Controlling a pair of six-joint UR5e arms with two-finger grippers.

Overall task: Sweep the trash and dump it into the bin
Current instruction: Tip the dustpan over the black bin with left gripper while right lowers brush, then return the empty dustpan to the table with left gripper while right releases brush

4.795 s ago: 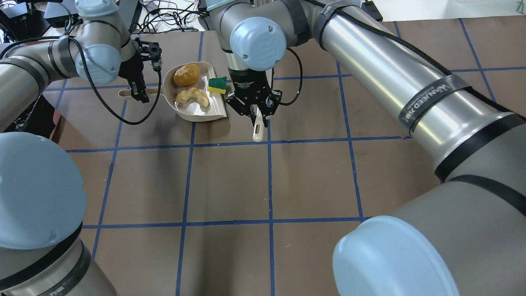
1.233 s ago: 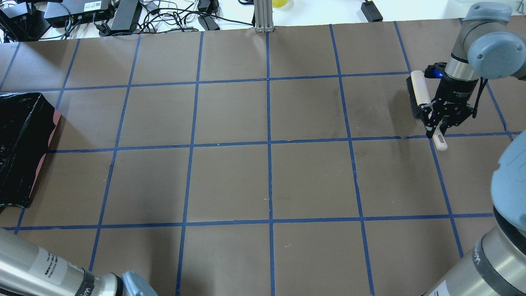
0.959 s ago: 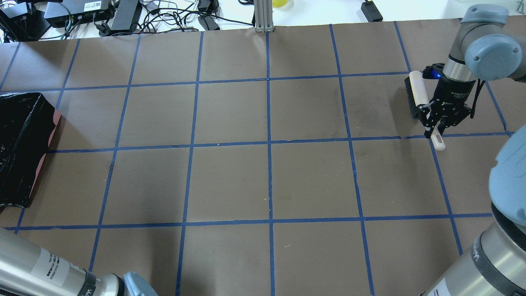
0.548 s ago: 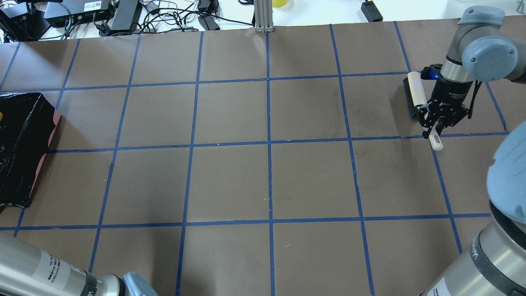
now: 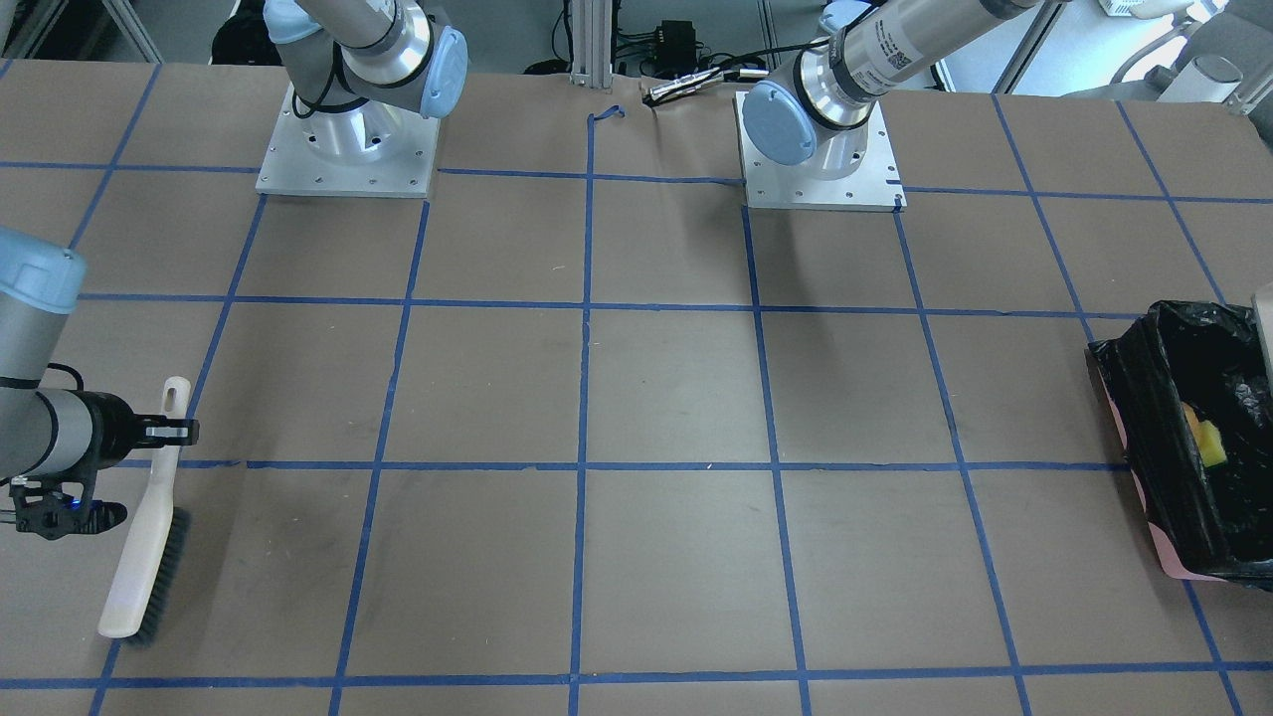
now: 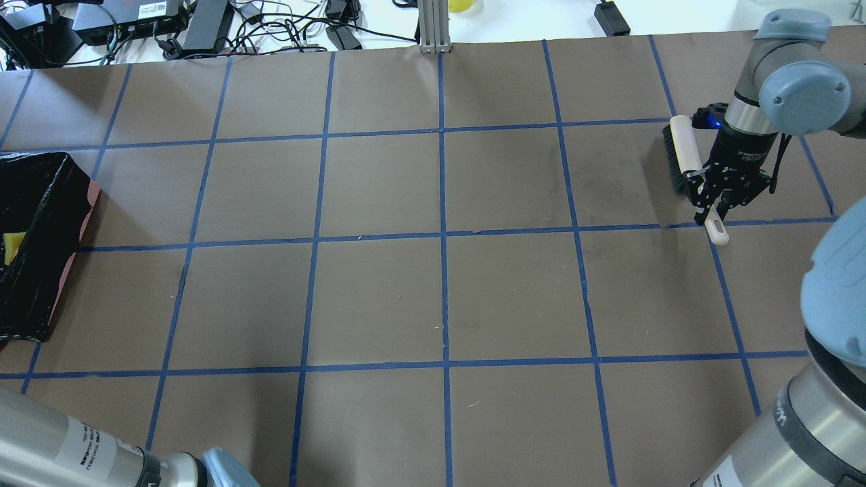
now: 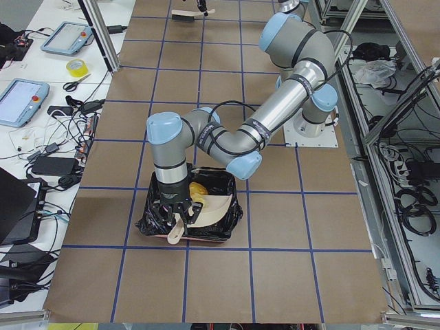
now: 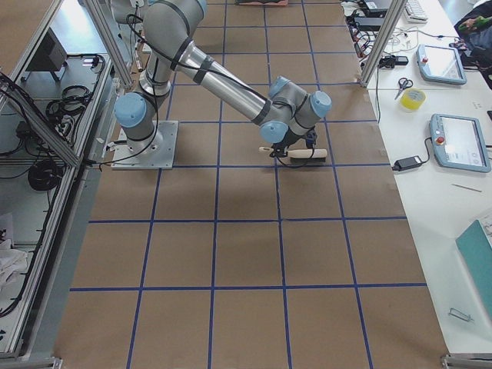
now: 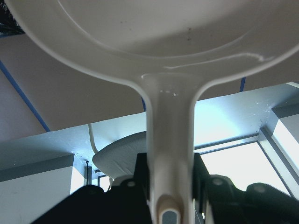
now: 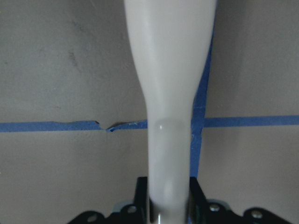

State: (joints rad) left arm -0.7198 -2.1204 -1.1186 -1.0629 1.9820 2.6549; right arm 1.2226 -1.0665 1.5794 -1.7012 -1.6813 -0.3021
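- Bin (image 6: 64, 189), black-lined with a pink edge showing, sits at one end of the brown table (image 6: 379, 297).
- A yellow bit of trash (image 6: 13, 247) lies inside the bin.
- Right gripper (image 6: 714, 210) is far across the table from the bin, clamped on the handle of a brush (image 6: 683, 149).
- The brush's bristles face the bin.

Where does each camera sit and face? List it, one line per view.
Front-facing: across the table, facing the bases; right gripper holds brush.
Overhead: behind the shoulders, looking forward-down; left arm, right arm at bottom corners.
Exterior left: left table end; left gripper tips dustpan over bin.
Exterior right: opposite end; right arm nearest.
Left wrist: along the dustpan handle.
Right wrist: down the brush handle.
Shared: front-facing and overhead both show brush and bin.
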